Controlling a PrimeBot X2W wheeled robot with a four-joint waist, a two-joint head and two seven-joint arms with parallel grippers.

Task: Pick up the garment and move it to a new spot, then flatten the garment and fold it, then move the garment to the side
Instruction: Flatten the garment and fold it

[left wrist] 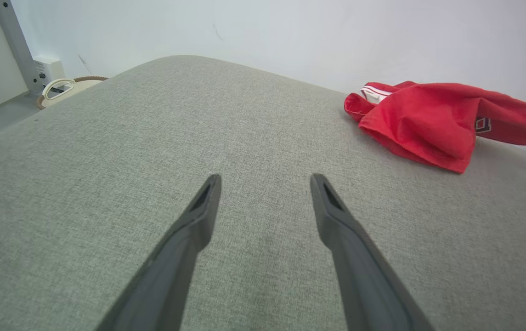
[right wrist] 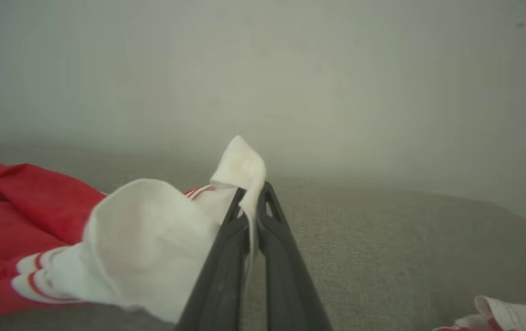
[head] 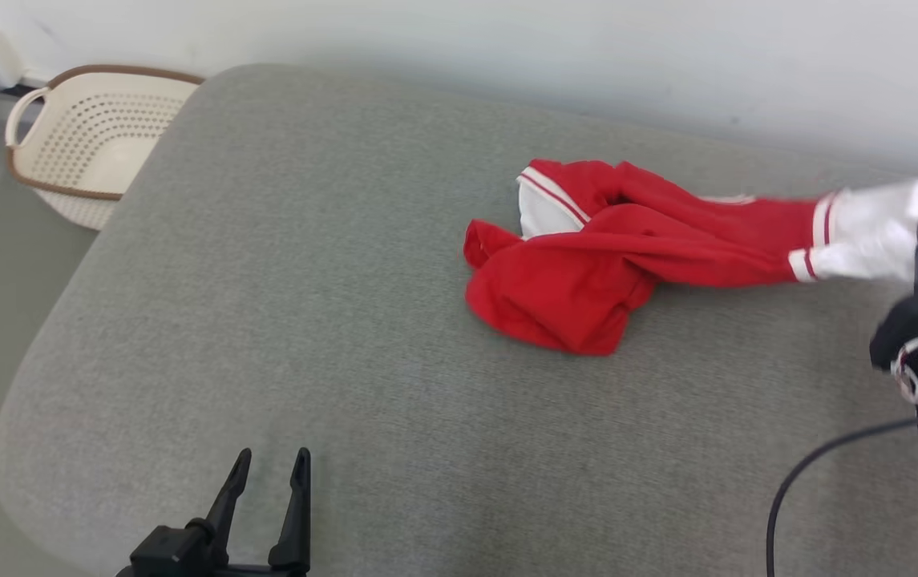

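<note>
Sleeve (head: 867, 232) pinched tight in my right gripper (right wrist: 251, 195).
Red jersey (head: 587, 272) lies long toward my right; my left gripper (head: 270, 473) stands wide, well apart from it.

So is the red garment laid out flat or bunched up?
Bunched up. The garment lies crumpled in twisted folds on the grey cushion, one white cuff pinched in the shut right gripper.

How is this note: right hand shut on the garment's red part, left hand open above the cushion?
Wrong colour: the right hand is shut on the white end of the garment, per the right wrist view. Left hand open above the cushion.
</note>
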